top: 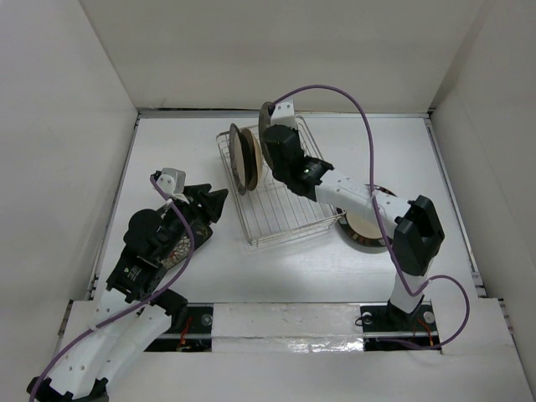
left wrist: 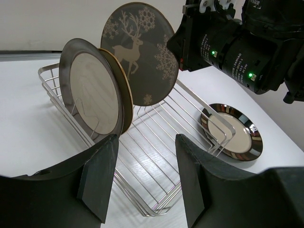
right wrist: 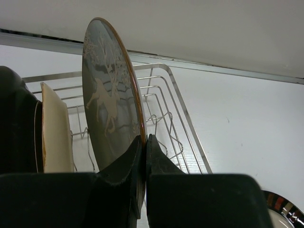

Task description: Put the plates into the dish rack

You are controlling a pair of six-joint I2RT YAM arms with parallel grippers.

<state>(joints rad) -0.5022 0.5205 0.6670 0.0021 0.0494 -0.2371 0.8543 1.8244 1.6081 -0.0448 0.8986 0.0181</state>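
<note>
Your white table (top: 419, 151) carries the silver wire dish rack (top: 285, 213), set slightly toward 12 o'clock from centre. At the rack's 4 o'clock, a dark-rimmed plate (top: 362, 224) lies flat just beside it. At its 8 o'clock lies a dark patterned plate (top: 173, 249), mostly hidden.

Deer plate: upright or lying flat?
Upright: the deer plate stands on edge over the dish rack, its rim pinched by the right gripper.

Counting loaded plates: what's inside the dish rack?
Two upright plates: a dark-rimmed plate, a tan plate right behind it. The right hand holds the deer plate over the dish rack; the tan plate covers part of its lower edge, so seating unclear.
</note>
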